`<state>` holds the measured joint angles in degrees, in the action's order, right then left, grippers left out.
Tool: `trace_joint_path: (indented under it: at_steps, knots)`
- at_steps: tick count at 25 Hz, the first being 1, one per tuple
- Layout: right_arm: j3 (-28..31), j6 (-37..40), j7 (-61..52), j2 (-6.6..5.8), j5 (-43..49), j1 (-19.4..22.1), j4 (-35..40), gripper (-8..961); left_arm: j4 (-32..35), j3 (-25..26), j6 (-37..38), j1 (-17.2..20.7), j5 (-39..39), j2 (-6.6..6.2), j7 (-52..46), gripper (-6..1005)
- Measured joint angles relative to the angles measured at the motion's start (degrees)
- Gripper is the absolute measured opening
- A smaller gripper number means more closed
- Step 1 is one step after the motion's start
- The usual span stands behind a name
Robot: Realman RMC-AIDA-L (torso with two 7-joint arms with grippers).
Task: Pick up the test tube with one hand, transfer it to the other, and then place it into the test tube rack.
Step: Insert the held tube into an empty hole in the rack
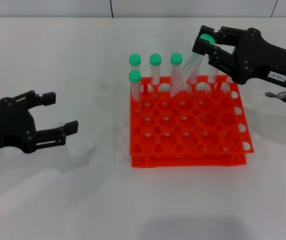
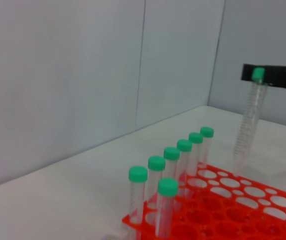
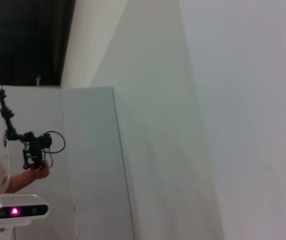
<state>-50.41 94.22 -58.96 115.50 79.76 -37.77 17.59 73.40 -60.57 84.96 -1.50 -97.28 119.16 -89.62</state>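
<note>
My right gripper (image 1: 206, 46), the one with the white label, is shut on the green cap of a clear test tube (image 1: 192, 65). The tube hangs tilted over the back row of the orange-red rack (image 1: 188, 160), its lower end close to the rack top. The left wrist view shows this tube (image 2: 248, 120) under the black gripper (image 2: 275, 77), beyond the rack (image 2: 243, 210). I cannot tell whether its tip is in a hole. My left gripper (image 1: 62, 112) is open and empty, well above the table, left of the rack.
Several green-capped tubes (image 1: 155, 67) stand in the rack's back row, and one (image 1: 135, 82) stands in the second row at the left; the left wrist view shows them in a line (image 2: 171, 162). The right wrist view shows walls, a distant person with a small robot arm, and a white camera close by.
</note>
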Motion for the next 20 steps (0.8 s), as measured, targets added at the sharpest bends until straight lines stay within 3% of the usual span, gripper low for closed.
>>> trace_joint_path:
  at_steps: [10, 20]
  knots:
    - [-6.35, -6.97, -1.88, 0.63, -1.13, -2.83, 4.29, 264, -8.69, 3.28, 1.32, -0.57, -0.70, 0.15, 7.62, 880]
    - [-21.20, -18.10, -1.56, 0.69, -13.94, -3.63, 5.13, 266, -10.61, 3.52, 0.31, -0.94, -0.34, 0.09, 8.89, 879]
